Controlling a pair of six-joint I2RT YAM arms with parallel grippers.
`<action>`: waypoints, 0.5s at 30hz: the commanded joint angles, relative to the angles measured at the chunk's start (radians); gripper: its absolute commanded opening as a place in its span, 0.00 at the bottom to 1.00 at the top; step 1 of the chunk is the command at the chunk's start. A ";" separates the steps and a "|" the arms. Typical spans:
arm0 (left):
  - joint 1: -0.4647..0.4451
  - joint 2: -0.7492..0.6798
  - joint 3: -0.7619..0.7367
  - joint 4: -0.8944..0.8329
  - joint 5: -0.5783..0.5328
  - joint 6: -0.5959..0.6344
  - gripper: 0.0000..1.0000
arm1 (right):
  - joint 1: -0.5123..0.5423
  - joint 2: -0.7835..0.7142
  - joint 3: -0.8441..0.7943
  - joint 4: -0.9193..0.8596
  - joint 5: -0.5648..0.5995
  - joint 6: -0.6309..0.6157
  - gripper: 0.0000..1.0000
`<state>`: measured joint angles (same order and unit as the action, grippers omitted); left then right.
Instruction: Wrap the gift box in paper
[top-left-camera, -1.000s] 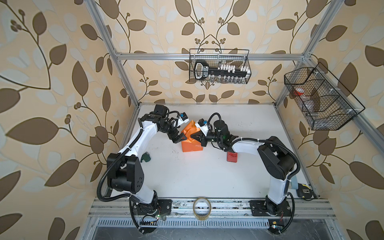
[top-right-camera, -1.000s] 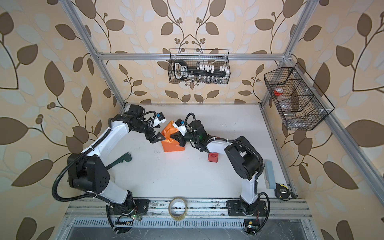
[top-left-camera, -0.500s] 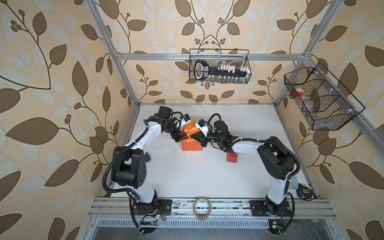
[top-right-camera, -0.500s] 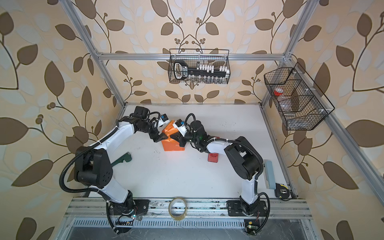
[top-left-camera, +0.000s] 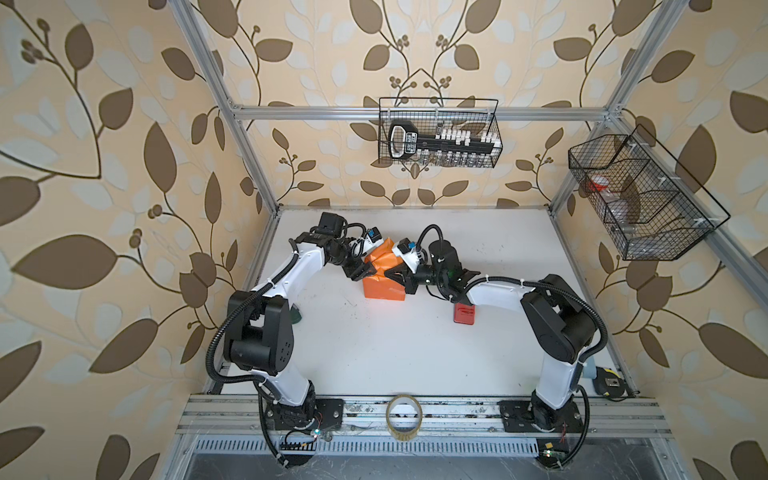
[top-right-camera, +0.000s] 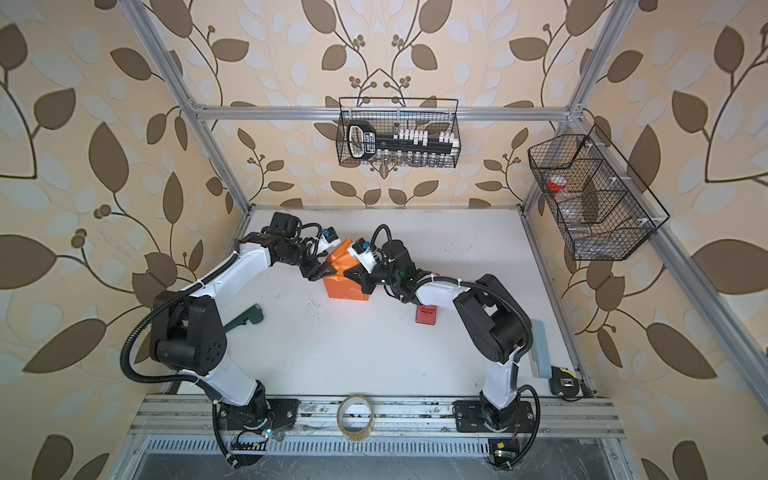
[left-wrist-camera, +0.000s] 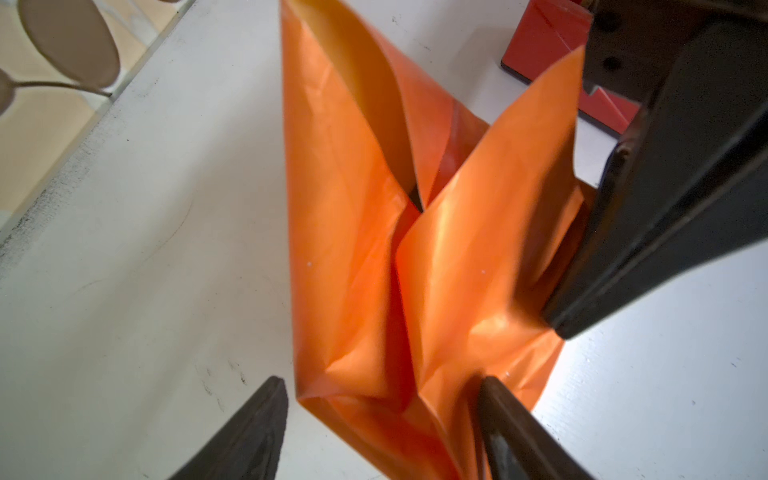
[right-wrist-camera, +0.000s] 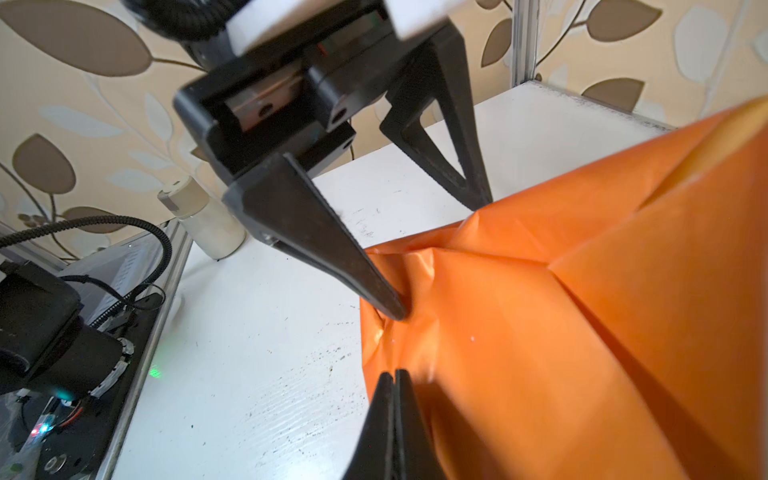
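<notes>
The paper (top-left-camera: 384, 287), orange side out and folded into a blocky bundle, sits toward the back of the white table (top-left-camera: 374, 353) between your grippers, where your left gripper (right-wrist-camera: 440, 261) has its fingers apart astride a crumpled end fold, while your right gripper (right-wrist-camera: 394, 379) presses its fingers, closed together, against the opposite side.

The orange paper (top-left-camera: 384, 287) lies folded boxlike on the table (top-left-camera: 374, 353), its creased flaps standing up

two pincers (top-left-camera: 362, 272) (top-left-camera: 388, 277), one paper (top-left-camera: 382, 289)
</notes>
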<state>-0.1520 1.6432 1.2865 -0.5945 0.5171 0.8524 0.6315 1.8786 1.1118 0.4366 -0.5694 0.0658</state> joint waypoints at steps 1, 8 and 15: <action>-0.012 0.027 -0.003 -0.044 -0.042 0.022 0.73 | -0.007 0.026 0.062 -0.089 0.035 0.045 0.05; -0.012 0.023 -0.013 -0.036 -0.031 0.021 0.73 | -0.016 0.085 0.106 -0.059 0.049 0.144 0.03; -0.012 0.018 0.018 -0.062 0.010 0.038 0.76 | -0.041 0.102 0.041 -0.055 0.041 0.158 0.02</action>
<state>-0.1520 1.6432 1.2869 -0.5945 0.5240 0.8581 0.6006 1.9362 1.1904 0.4034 -0.5430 0.2058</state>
